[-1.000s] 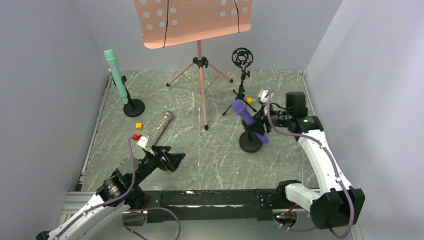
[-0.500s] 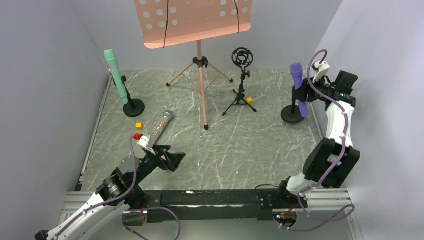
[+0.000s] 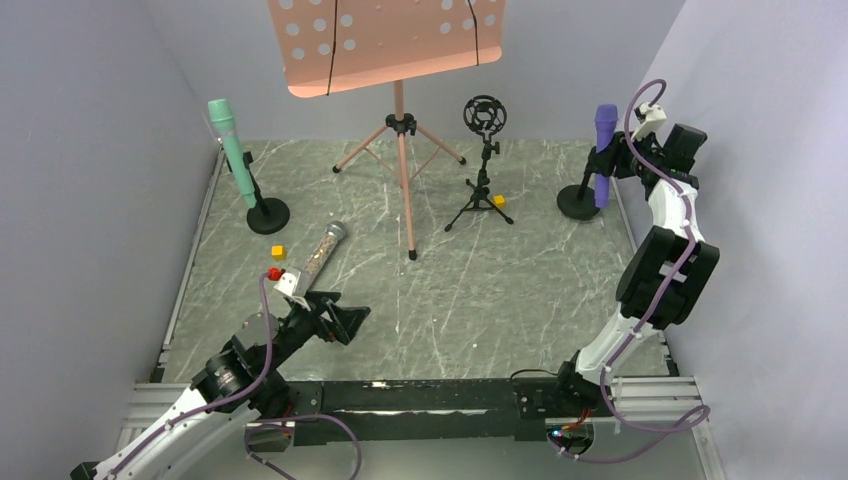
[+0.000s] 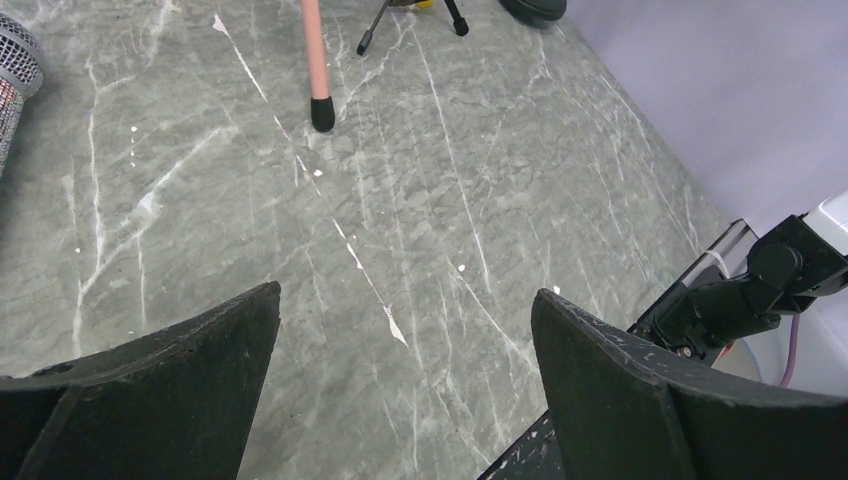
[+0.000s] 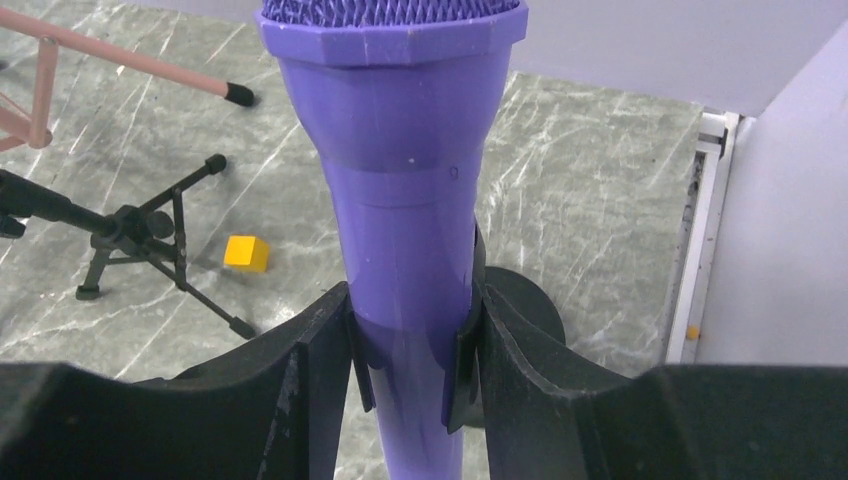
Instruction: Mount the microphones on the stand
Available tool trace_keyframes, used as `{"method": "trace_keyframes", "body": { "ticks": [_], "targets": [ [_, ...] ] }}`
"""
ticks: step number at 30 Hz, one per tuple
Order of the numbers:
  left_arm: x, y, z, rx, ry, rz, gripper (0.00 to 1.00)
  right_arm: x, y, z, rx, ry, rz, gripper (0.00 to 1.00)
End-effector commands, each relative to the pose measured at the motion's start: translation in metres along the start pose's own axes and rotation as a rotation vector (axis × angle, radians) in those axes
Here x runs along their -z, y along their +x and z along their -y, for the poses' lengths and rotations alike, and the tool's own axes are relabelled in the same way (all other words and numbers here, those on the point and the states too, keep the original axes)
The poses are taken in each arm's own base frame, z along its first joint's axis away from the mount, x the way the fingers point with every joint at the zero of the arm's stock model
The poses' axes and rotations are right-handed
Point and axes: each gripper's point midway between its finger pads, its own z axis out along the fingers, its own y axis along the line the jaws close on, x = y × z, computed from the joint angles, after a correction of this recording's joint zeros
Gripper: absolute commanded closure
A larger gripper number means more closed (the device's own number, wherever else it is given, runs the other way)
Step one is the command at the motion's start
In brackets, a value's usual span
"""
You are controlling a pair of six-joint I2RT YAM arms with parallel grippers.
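The purple microphone stands upright in the clip of a black round-base stand at the far right. My right gripper is shut on it; in the right wrist view the fingers press on the clip around the purple microphone. The mint green microphone sits tilted in another round-base stand at the far left. The glittery silver microphone lies flat on the table; its mesh head shows in the left wrist view. My left gripper is open and empty over bare table.
A pink music stand stands on its tripod at the back middle. A black ring shock mount on a small tripod is to its right, with a yellow block by it. Another yellow block lies near the silver microphone.
My right arm has carried the purple microphone and its stand from the middle right to the far right corner, and the microphone went from tilted to upright. The left arm has not moved.
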Motion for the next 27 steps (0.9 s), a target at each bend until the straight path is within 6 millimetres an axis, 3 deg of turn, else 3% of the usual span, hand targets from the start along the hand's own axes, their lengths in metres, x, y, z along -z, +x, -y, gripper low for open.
{"method": "trace_keyframes", "body": {
  "ticks": [1, 6, 9, 12, 15, 18, 27],
  "targets": [
    [0.001, -0.011, 0.004, -0.010, 0.008, 0.026, 0.01, 0.000, -0.062, -0.007, 0.135, -0.029, 0.172, 0.77],
    [0.001, -0.011, 0.003, -0.011, 0.004, 0.030, 0.01, -0.006, -0.027, -0.011, 0.129, -0.062, 0.117, 0.74],
    [0.001, -0.012, 0.003, -0.022, 0.002, 0.027, 0.01, -0.001, -0.011, -0.015, 0.148, -0.069, 0.085, 0.66],
    [0.001, -0.014, 0.004, -0.032, -0.001, 0.023, 0.01, 0.006, 0.000, -0.019, 0.151, -0.069, 0.069, 0.54],
    [0.000, -0.016, 0.006, -0.042, 0.005, 0.018, 0.01, 0.016, 0.007, -0.021, 0.141, -0.057, 0.058, 0.30],
    [-0.002, -0.016, 0.010, -0.051, 0.013, -0.002, 0.01, 0.030, 0.002, -0.023, 0.154, -0.022, 0.071, 0.02],
    [-0.005, -0.024, 0.023, -0.070, 0.050, -0.030, 0.01, 0.092, -0.048, -0.045, 0.284, 0.115, 0.164, 0.00]
  ]
}}
